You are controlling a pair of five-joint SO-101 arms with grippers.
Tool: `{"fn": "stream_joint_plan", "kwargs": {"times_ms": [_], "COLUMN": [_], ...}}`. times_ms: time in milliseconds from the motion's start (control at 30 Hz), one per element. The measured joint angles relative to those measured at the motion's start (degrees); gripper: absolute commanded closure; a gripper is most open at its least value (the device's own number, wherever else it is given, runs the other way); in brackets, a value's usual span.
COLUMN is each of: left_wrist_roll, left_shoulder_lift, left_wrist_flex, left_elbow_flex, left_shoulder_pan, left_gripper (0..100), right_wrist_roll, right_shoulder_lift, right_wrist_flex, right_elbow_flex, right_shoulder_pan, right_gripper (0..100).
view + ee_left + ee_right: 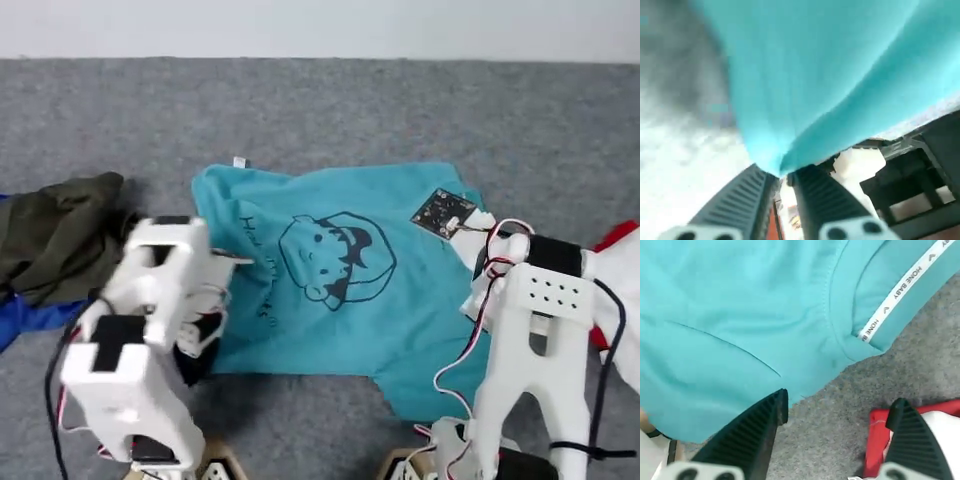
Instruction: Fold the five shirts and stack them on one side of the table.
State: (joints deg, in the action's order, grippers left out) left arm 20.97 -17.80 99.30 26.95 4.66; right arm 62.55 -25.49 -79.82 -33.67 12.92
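A teal shirt point(340, 280) with a cartoon face print lies spread on the grey surface, between the two arms. My left gripper point(782, 175) is shut on a pinched fold of the teal shirt point(815, 75), which hangs from the fingertips. The left arm point(150, 290) stands over the shirt's left edge. My right gripper point(840, 410) is open just above the teal shirt's point(740, 315) collar edge, one finger over the fabric and the other over the grey surface. The right arm point(535, 300) stands at the shirt's right side.
An olive shirt point(60, 225) lies crumpled at the far left on top of a blue one point(25, 315). A red and white shirt point(615, 250) lies at the right edge, and the same red and white shirt point(880, 440) lies close beside my right gripper. Bare grey surface runs along the back.
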Motion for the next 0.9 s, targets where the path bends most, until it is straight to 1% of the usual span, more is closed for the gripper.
{"fn": "stream_joint_plan", "kwargs": {"times_ms": [167, 233, 333, 400, 533, 633, 733, 833, 900], "left_wrist_roll": [4.8, 7.3, 8.9, 9.1, 9.3, 9.3, 9.3, 9.3, 9.3], "left_shoulder_lift": [3.5, 3.7, 4.1, 4.1, 6.1, 11.4, 19.6, 29.5, 36.0], "left_wrist_flex": [0.0, 0.0, 0.0, 0.0, 0.0, 0.0, 0.0, 0.0, 0.0], "left_elbow_flex": [4.0, 5.0, 5.2, 5.1, 4.7, 4.7, 4.7, 4.7, 3.8], "left_shoulder_pan": [8.5, 9.4, 9.7, 8.9, 8.7, 9.2, 11.2, 13.4, 14.2], "left_gripper": [99, 99, 98, 94, 83, 77, 74, 74, 74], "right_wrist_roll": [0.0, 0.0, 0.0, 0.0, 0.0, -0.2, -1.9, -5.4, -9.1], "right_shoulder_lift": [0.0, 0.0, 0.0, 0.0, 0.0, 0.0, 0.0, 2.5, 5.7], "right_wrist_flex": [0.0, 0.0, 0.0, 0.0, 0.0, 1.0, 3.6, 8.5, 12.3], "right_elbow_flex": [0.0, 0.0, 0.0, 0.0, 0.0, 0.0, 0.0, 0.0, 0.2], "right_shoulder_pan": [0.0, 0.0, 0.0, 0.0, 0.0, 0.0, 0.0, -0.1, -1.0], "right_gripper": [68.1, 68.1, 68.1, 67.9, 67.7, 67.7, 67.0, 61.0, 58.1]}}
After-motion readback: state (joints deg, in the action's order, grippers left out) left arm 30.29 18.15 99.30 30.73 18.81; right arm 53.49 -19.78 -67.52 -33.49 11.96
